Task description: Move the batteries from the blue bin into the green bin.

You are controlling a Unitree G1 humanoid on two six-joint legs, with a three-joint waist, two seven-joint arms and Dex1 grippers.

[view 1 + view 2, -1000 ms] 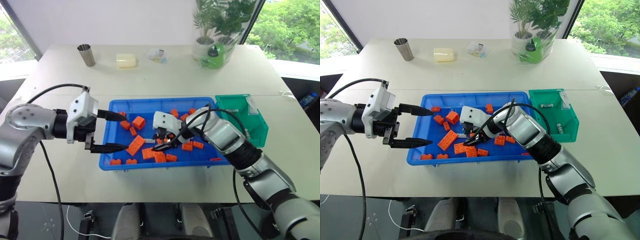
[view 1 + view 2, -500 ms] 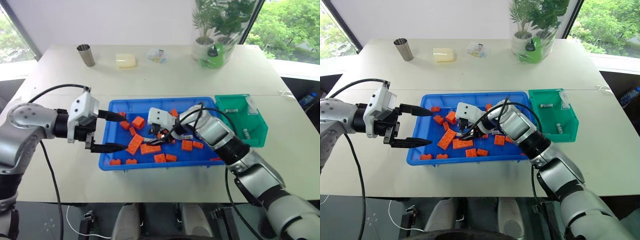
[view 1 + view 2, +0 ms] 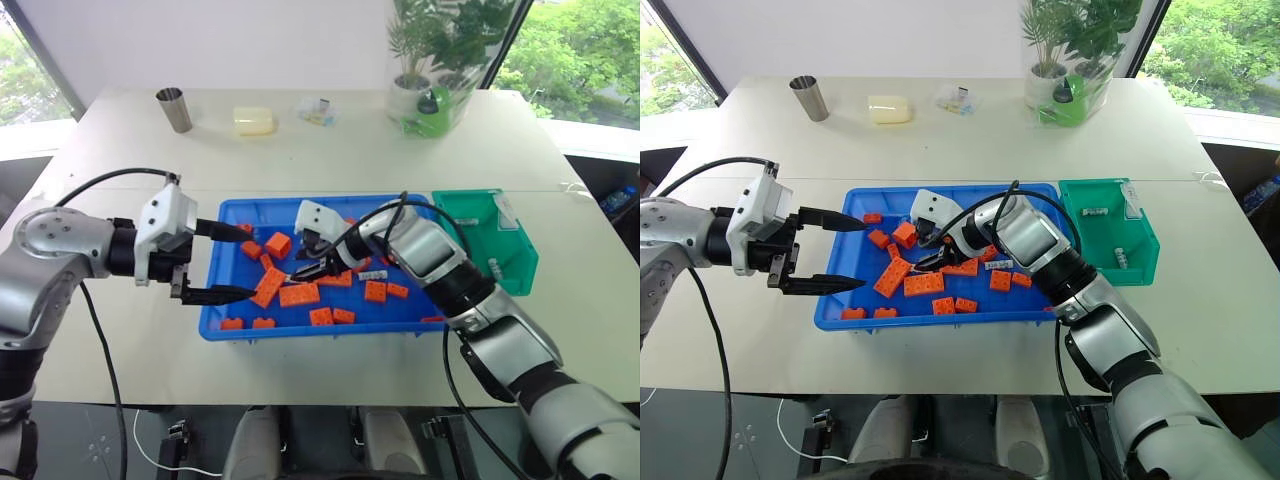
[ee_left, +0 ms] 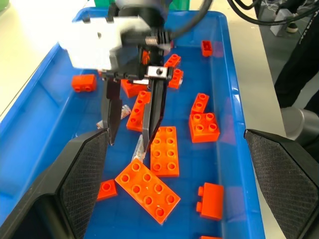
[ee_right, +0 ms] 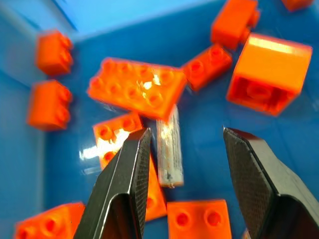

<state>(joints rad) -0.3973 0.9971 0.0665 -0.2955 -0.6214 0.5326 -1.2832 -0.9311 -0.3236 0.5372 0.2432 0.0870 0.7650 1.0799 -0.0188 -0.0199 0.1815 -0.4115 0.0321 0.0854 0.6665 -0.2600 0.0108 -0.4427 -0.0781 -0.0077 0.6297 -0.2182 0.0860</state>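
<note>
The blue bin [image 3: 320,331] sits mid-table with orange bricks [image 3: 299,295] strewn inside. One battery [image 5: 169,147] lies on its floor beside a brick, straight under my open right gripper [image 3: 300,272], whose fingers [image 5: 124,179] straddle it without touching. The left wrist view shows that gripper [image 4: 128,143] tip-down over the silver battery [image 4: 140,147]. Another battery [image 3: 372,274] lies further right in the bin. My left gripper [image 3: 238,263] hovers wide open and empty over the bin's left end. At the bin's right end stands the green bin [image 3: 1148,233], holding batteries [image 3: 1120,257].
Along the far side of the table stand a metal cup [image 3: 173,108], a pale yellow block [image 3: 252,121], a clear packet [image 3: 315,110] and a potted plant in a white pot [image 3: 430,110]. Cables loop off both arms.
My right gripper has moved left across the blue bin and slightly farther away, and some bricks near it have shifted. The left arm has stayed put.
</note>
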